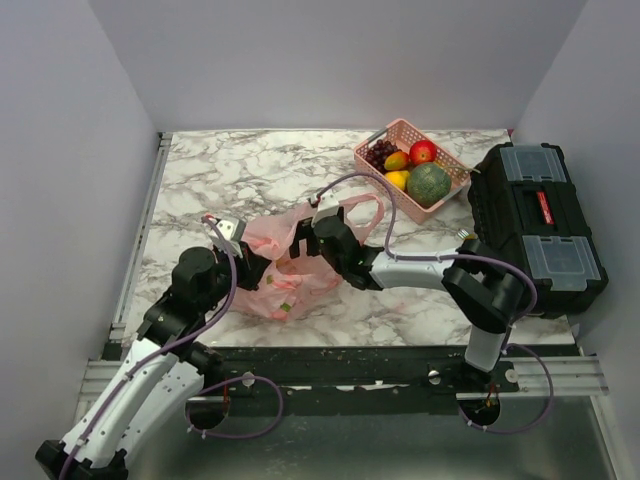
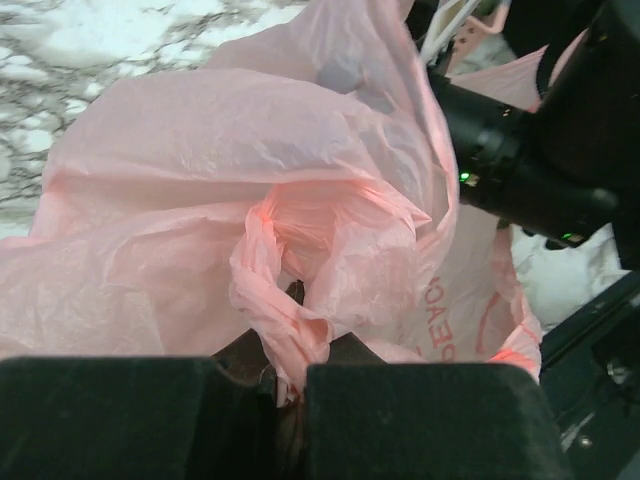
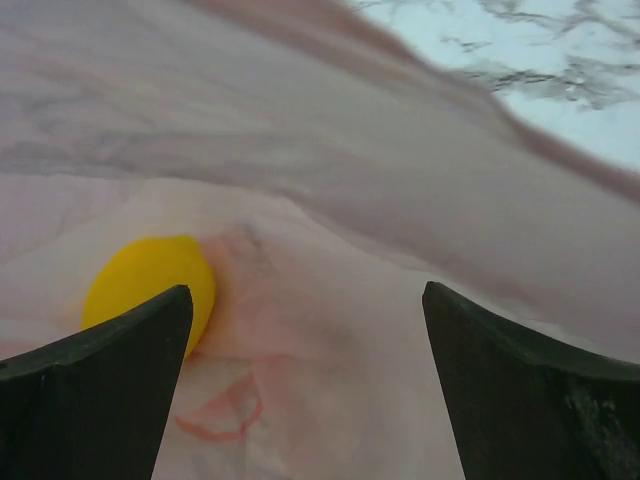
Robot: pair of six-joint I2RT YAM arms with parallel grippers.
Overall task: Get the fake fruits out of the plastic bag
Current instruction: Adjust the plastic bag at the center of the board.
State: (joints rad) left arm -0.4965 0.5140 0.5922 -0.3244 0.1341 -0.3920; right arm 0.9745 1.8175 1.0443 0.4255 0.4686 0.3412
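Pinching the bag (image 2: 190, 180), left tool (image 2: 290, 366) is risking slipping; right tool (image 3: 307, 292), spread, is risking shoving the fruit (image 3: 148, 280) deeper.

Marble desk (image 1: 250, 170) lit evenly. Pink lattice basket (image 1: 447, 155) placed far right. Black toolbox (image 1: 535, 225) set just beside basket, at right edge.

Lab test booth: plain grey walls (image 1: 330, 60) enclose a marble-patterned table (image 1: 250, 170).
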